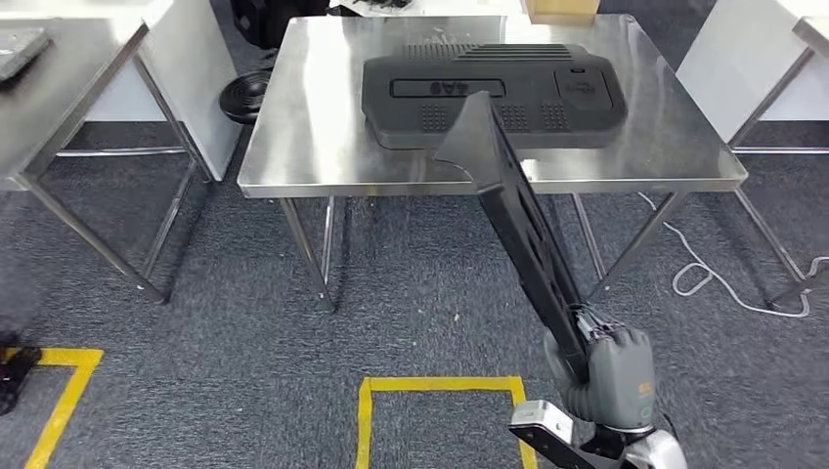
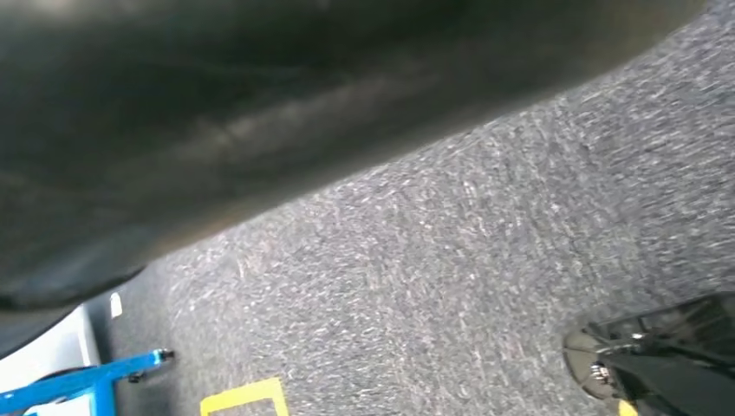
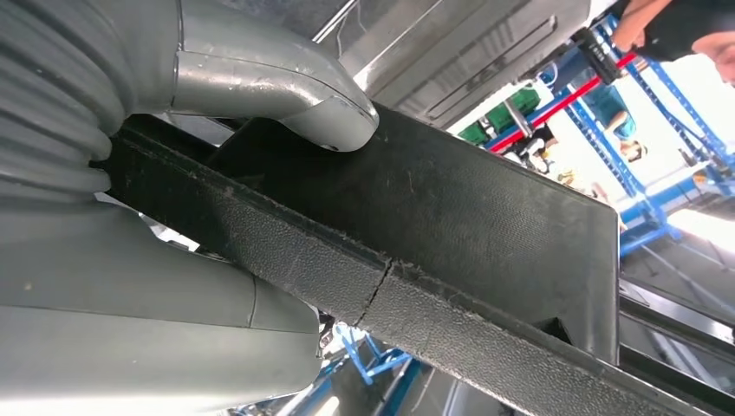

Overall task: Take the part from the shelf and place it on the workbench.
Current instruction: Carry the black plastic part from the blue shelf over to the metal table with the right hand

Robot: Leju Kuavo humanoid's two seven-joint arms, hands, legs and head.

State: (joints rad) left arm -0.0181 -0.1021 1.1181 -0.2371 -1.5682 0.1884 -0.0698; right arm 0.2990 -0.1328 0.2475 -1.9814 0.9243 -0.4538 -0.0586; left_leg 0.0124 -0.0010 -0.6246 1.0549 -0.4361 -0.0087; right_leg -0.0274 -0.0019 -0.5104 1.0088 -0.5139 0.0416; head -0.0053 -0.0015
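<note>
My right hand [image 1: 608,369] grips one end of a long, flat black plastic part [image 1: 516,210] low at the right of the head view. The part slants up and away, and its far tip hangs over the near edge of the steel workbench [image 1: 313,147]. Close up, the grey thumb [image 3: 286,82] presses on the part's textured black face [image 3: 451,217]. A larger black moulded panel [image 1: 494,93] lies flat on the workbench top. The left wrist view looks along grey carpet [image 2: 451,260].
Yellow tape lines [image 1: 440,386] mark the carpet in front of the workbench. Another steel table [image 1: 59,78] stands at the left and a white one [image 1: 753,59] at the right. A white cable [image 1: 704,274] lies on the floor. A blue rack [image 3: 659,139] and a person's arm [image 3: 711,43] show behind.
</note>
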